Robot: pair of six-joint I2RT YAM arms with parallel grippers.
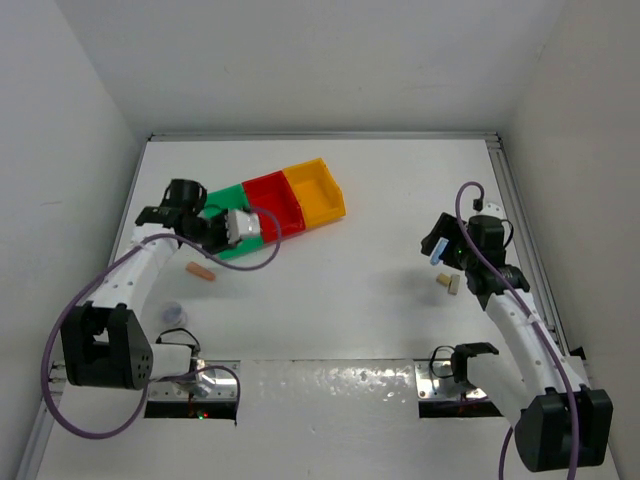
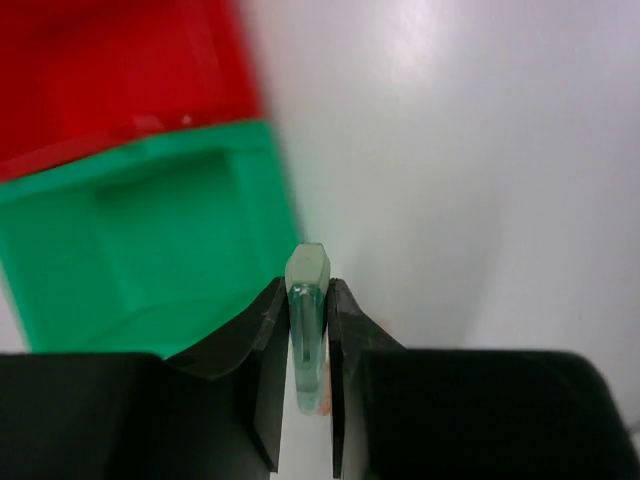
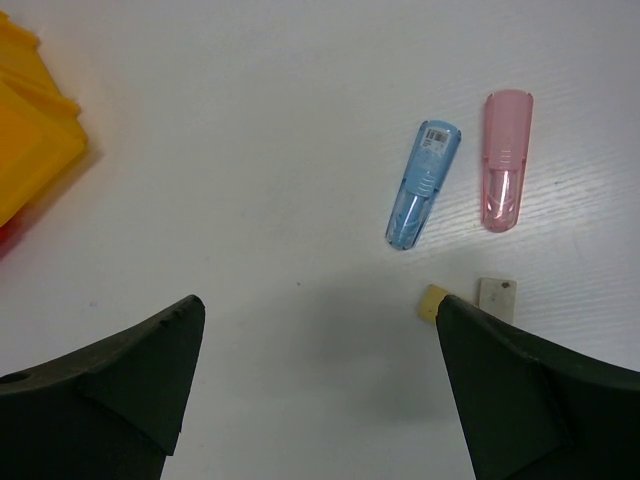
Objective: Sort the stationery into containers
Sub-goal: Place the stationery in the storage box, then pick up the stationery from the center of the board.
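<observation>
My left gripper (image 2: 307, 287) is shut on a pale greenish translucent stick (image 2: 306, 268), held upright between the fingers over the near edge of the green bin (image 2: 150, 230). The red bin (image 2: 110, 70) adjoins it. From above, the left gripper (image 1: 215, 240) sits at the green bin (image 1: 228, 196), with the red bin (image 1: 272, 198) and the yellow-orange bin (image 1: 316, 192) in a row. My right gripper (image 3: 318, 305) is open and empty above the table. A blue stick (image 3: 423, 185), a pink stick (image 3: 507, 160) and a small beige block (image 3: 433, 302) lie ahead of it.
An orange stick (image 1: 200, 271) and a pale round piece (image 1: 174, 313) lie on the table near the left arm. A white tile (image 3: 497, 298) lies beside the beige block. A corner of the yellow-orange bin (image 3: 30, 140) shows at the right wrist view's left edge. Walls enclose the table.
</observation>
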